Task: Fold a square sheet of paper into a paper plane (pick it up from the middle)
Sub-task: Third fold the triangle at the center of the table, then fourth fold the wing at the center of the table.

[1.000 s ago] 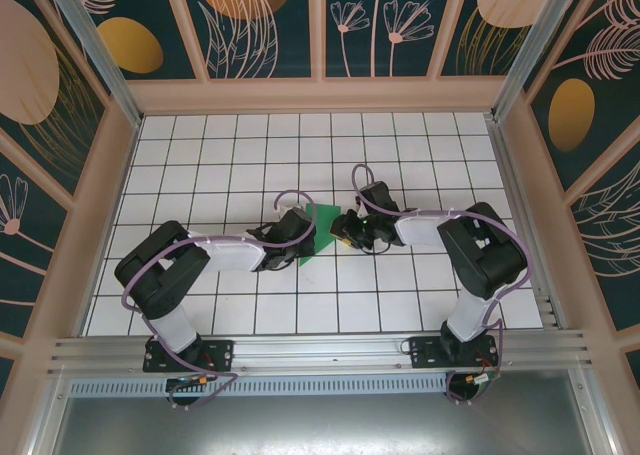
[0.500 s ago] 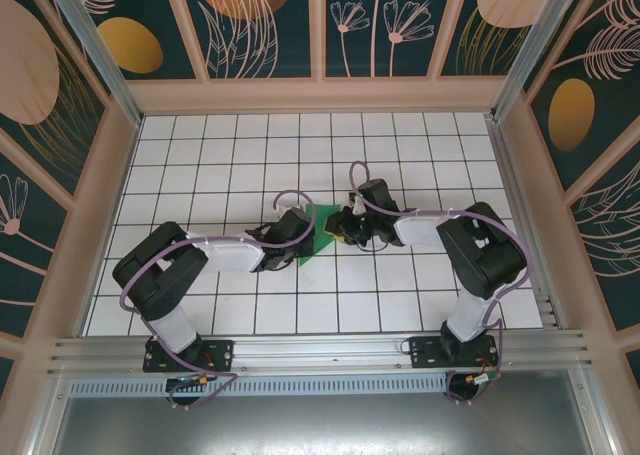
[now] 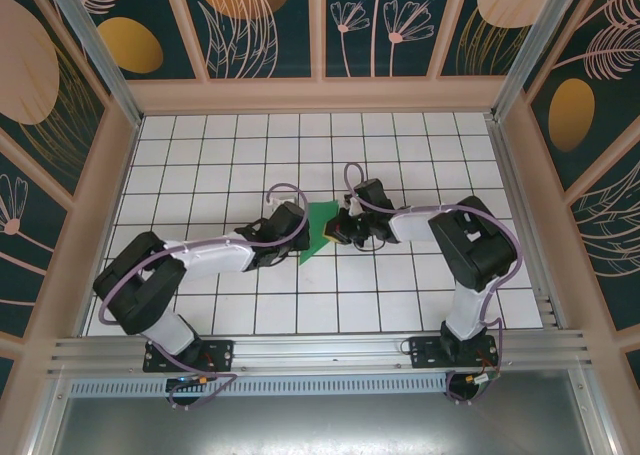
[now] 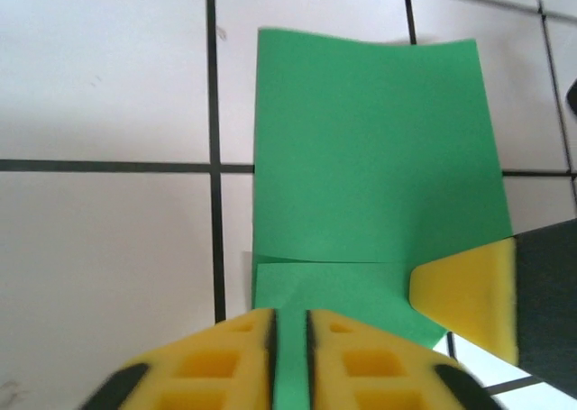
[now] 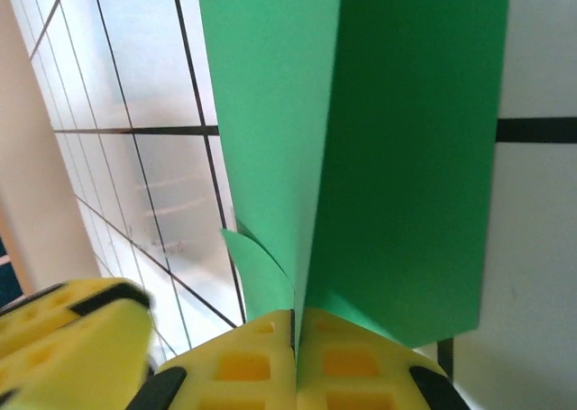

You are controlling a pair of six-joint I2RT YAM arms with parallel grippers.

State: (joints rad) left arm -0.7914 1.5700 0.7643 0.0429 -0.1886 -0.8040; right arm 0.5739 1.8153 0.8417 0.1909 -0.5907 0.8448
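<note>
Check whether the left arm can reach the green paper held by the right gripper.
Probably yes: the left gripper hovers above the green paper; the right gripper, shut on it, sits aside.

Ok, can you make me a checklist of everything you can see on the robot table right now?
Surface: white table with black grid lines.
Job's things: green paper, partly folded, at mid-table between the two arms.
Clutter: nothing seen.
Grippers: right gripper has its fingers shut on a fold of the paper; left gripper has its fingers slightly apart, with paper showing in the gap.
Cables: purple cables loop along both arms.
Surroundings: dark walls with leaf and flower patterns; metal rail at the near edge.
</note>
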